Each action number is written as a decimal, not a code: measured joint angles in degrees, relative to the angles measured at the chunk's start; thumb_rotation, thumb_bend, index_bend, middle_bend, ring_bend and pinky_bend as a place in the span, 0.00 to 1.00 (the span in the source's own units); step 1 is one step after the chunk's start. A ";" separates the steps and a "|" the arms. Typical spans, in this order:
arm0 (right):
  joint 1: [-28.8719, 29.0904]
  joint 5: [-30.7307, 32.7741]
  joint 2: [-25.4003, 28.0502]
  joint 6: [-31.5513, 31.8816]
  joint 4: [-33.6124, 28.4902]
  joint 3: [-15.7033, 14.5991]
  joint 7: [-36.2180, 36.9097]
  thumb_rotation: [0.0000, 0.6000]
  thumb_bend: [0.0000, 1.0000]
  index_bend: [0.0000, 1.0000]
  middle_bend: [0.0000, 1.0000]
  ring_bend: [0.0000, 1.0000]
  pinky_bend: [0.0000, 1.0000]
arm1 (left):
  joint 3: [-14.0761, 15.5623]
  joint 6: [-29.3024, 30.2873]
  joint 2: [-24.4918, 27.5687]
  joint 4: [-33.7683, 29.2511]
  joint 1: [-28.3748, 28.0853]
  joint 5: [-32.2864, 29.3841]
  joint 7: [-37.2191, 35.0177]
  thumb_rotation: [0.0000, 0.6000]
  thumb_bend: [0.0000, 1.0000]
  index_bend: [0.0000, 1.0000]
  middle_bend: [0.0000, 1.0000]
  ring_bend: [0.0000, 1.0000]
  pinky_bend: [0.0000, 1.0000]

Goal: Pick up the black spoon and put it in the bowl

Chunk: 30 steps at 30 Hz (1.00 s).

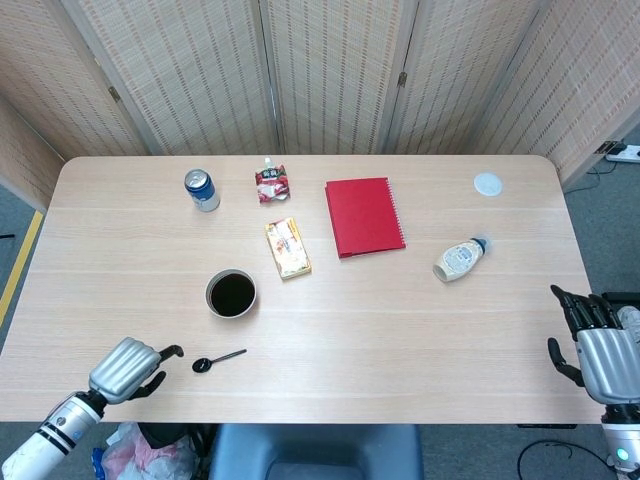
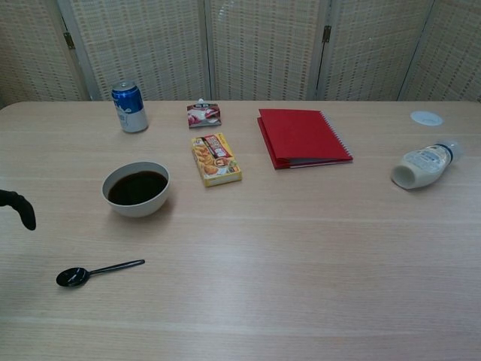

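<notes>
Fingers (image 1: pixel 165 352) of the left hand (image 1: pixel 128 368) are what we see first: dark tips spread apart and lightly curled, holding nothing, just left of the black spoon (image 1: pixel 217 359) without touching it. From the chest view we get only one dark fingertip (image 2: pixel 22 210) at the left edge; the rest of that hand is cut off there. The right hand (image 1: pixel 598 350) shows in the head view alone, at the lower right off the tabletop's (image 1: pixel 400 340) edge, its fingers upright and apart, empty, its lower part cropped by the frame.

The spoon lies flat near the front edge, bowl end to the left, handle angled up to the right. The bowl (image 1: pixel 231 294) sits beyond it, apart; its inside looks dark, and we cannot tell whether that is liquid or glaze.

Farther back we see a blue can (image 1: pixel 201 189), a red snack packet (image 1: pixel 270 184), a yellow box (image 1: pixel 287 248), a red notebook (image 1: pixel 364 216), a white bottle (image 1: pixel 458 260) on its side and a small white lid (image 1: pixel 487 183). Labels are too small to read.
</notes>
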 measured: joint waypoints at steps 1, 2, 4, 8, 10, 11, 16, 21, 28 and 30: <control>-0.02 0.03 -0.01 0.01 0.02 0.01 0.00 1.00 0.39 0.09 0.18 0.17 0.15 | 0.13 -0.67 -0.23 -0.08 -0.27 -0.27 0.52 1.00 0.57 0.29 0.95 0.88 0.96; -0.05 0.07 -0.02 0.04 0.04 0.01 0.02 1.00 0.40 0.09 0.18 0.17 0.15 | 0.24 -1.31 -0.46 -0.16 -0.53 -0.57 1.04 1.00 0.57 0.28 0.95 0.88 0.96; -0.10 0.09 -0.05 0.09 0.11 0.01 0.09 1.00 0.39 0.09 0.18 0.17 0.15 | 0.41 -2.73 -0.94 -0.33 -1.09 -1.43 2.25 1.00 0.57 0.27 0.95 0.88 0.96; -0.20 0.17 -0.17 0.07 0.32 -0.05 0.22 1.00 0.40 0.09 0.18 0.17 0.15 | 0.58 -5.08 -1.86 -0.57 -2.02 -3.10 4.82 1.00 0.57 0.25 0.96 0.89 0.96; -0.23 0.24 -0.26 0.07 0.46 -0.05 0.33 1.00 0.39 0.09 0.18 0.17 0.15 | 0.70 -6.34 -2.36 -0.79 -2.52 -3.91 6.43 1.00 0.57 0.25 0.96 0.89 0.96; -0.26 0.30 -0.29 0.05 0.53 -0.05 0.39 1.00 0.39 0.09 0.18 0.17 0.15 | 0.76 -6.92 -2.58 -0.89 -2.75 -4.27 7.13 1.00 0.57 0.25 0.96 0.89 0.96; -0.38 0.41 -0.38 0.11 0.84 -0.05 0.71 1.00 0.40 0.09 0.18 0.17 0.15 | 1.06 -9.96 -3.94 -1.28 -4.14 -6.46 10.50 1.00 0.57 0.25 0.96 0.89 0.96; -0.60 0.55 -0.53 0.25 1.20 -0.09 1.04 1.00 0.39 0.09 0.18 0.18 0.15 | 1.24 -11.48 -5.28 -1.03 -4.91 -8.53 12.57 1.00 0.57 0.25 0.96 0.89 0.96; -0.74 0.58 -0.64 0.35 1.51 -0.09 1.30 1.00 0.39 0.09 0.18 0.18 0.15 | 1.23 -12.48 -7.00 -0.12 -5.56 -11.26 15.14 1.00 0.57 0.25 0.96 0.89 0.96; -0.78 0.58 -0.62 0.38 1.53 -0.09 1.37 1.00 0.39 0.09 0.18 0.18 0.15 | 1.20 -12.64 -7.35 0.10 -5.75 -11.91 15.75 1.00 0.57 0.25 0.96 0.89 0.96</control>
